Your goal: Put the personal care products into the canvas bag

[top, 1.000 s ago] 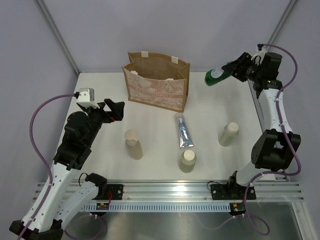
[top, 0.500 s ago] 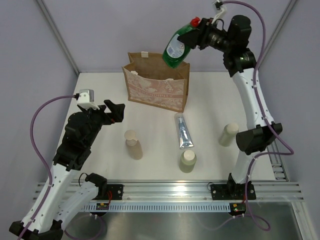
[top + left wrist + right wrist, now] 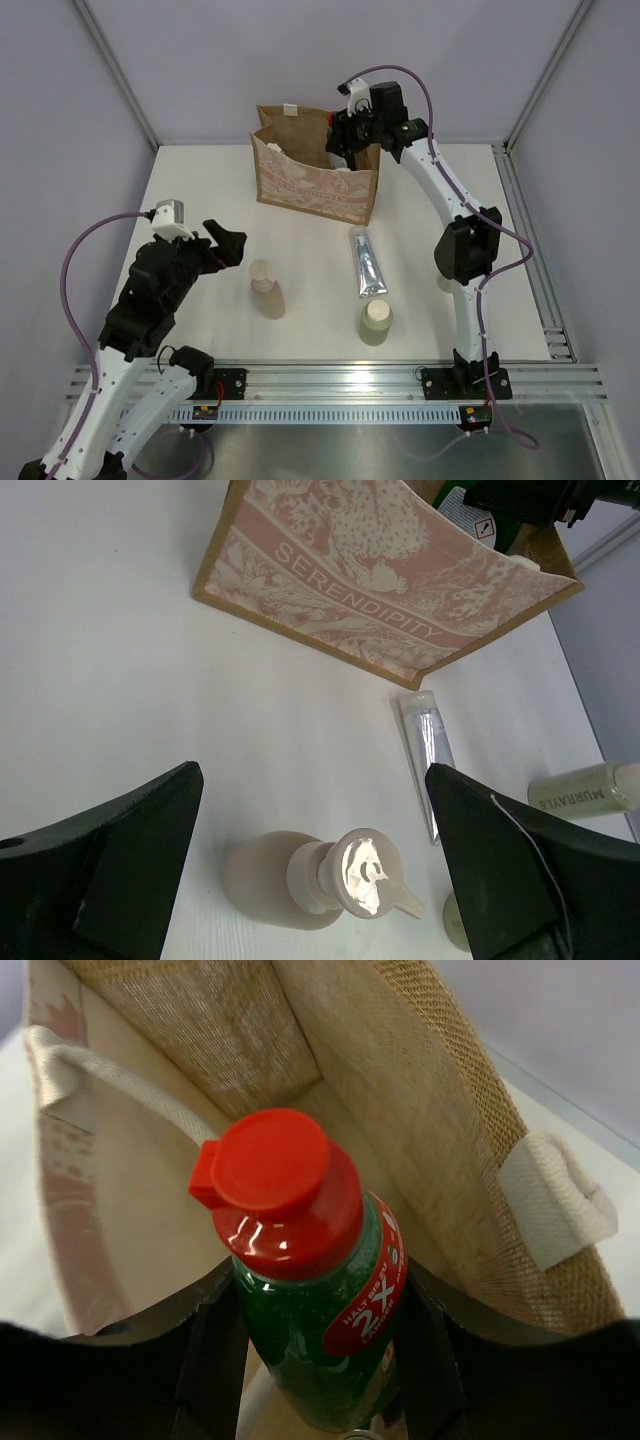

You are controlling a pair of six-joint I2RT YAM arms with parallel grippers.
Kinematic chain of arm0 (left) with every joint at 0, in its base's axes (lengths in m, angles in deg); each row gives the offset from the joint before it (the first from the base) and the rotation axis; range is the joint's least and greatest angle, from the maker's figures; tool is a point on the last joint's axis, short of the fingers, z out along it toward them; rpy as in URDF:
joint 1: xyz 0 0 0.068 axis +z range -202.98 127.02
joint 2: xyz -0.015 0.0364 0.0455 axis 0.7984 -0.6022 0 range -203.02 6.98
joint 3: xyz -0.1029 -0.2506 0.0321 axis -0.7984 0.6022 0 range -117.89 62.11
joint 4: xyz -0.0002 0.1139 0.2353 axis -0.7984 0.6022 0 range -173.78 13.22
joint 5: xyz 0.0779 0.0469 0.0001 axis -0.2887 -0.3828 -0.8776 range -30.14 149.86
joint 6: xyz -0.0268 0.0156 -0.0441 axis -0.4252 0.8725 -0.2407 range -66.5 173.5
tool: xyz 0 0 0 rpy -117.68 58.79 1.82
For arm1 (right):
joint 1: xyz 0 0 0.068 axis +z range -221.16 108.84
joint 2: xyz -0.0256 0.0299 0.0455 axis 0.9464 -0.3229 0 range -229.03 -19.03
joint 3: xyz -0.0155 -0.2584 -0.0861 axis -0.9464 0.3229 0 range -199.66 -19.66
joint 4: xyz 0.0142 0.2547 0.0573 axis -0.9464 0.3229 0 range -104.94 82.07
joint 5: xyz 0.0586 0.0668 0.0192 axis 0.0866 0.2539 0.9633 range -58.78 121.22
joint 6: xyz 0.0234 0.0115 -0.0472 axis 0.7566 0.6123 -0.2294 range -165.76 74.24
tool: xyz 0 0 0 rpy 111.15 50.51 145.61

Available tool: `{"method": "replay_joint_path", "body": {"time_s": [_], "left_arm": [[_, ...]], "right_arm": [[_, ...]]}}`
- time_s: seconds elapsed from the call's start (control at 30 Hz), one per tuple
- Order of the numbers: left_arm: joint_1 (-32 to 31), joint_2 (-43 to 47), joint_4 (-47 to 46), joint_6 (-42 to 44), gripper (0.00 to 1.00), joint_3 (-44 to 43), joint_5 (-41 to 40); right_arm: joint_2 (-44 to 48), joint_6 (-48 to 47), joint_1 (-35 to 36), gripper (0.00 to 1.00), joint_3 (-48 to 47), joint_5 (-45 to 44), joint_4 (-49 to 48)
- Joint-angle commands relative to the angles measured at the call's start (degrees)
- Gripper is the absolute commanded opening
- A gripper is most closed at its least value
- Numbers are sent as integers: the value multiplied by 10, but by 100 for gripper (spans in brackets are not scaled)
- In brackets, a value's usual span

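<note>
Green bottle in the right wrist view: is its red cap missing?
No, the red cap sits on the green bottle, gripped by the right gripper at the canvas bag opening.

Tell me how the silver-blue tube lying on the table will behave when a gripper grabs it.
The silver-blue tube lies flat and widens toward its near end, so it probably will not roll. Its thin body looks soft and may dent under a pinch. It sits low on the table, so sliding when nudged seems likely.
</note>
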Motion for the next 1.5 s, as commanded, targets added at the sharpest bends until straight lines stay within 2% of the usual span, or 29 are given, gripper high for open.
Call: {"method": "replay_joint_path", "body": {"time_s": [0.0, 0.13, 0.17, 0.2, 0.3, 0.37, 0.4, 0.57, 0.63, 0.67, 0.77, 0.97, 1.07, 1.27, 1.47], "left_arm": [[2, 13, 10, -11, 99, 15, 10], [2, 10, 1, -15, 99, 28, 44], [2, 4, 1, -22, 99, 31, 53], [2, 0, 2, -28, 99, 37, 69], [2, -16, 12, -58, 99, 50, 98], [2, -21, 20, -70, 99, 53, 111], [2, -22, 25, -72, 99, 57, 122], [2, -24, 52, -65, 99, 57, 145], [2, -28, 66, -62, 99, 57, 155], [2, -30, 70, -59, 99, 57, 160], [1, -29, 74, -50, 99, 60, 185], [-2, -34, 92, -40, 99, 59, 207], [-11, -55, 114, -42, 99, 59, 177], [-54, -82, 89, -44, 99, 72, 132], [-85, -119, 80, -33, 99, 61, 71]], "right_arm": [[25, -97, 2, 0, -20, -38, -24], [14, -167, 14, 0, -22, -36, 17], [6, -197, 17, 2, -25, -33, 32], [1, -205, 18, 11, -32, -30, 57], [-21, -235, 19, 18, -53, -11, 105], [-28, -243, 20, 35, -54, 5, 126], [-27, -244, 21, 51, -53, 11, 130], [-28, -227, 26, 75, -53, -6, 130], [-27, -219, 25, 82, -67, -5, 133], [-27, -210, 26, 89, -73, -3, 139], [-19, -197, 24, 98, -100, 14, 147], [31, -188, 15, 99, -111, 68, 162], [58, -183, 3, 99, -102, 133, 172], [121, -185, -9, 100, -47, 219, 186], [158, -197, -13, 100, 7, 227, 190]]}}
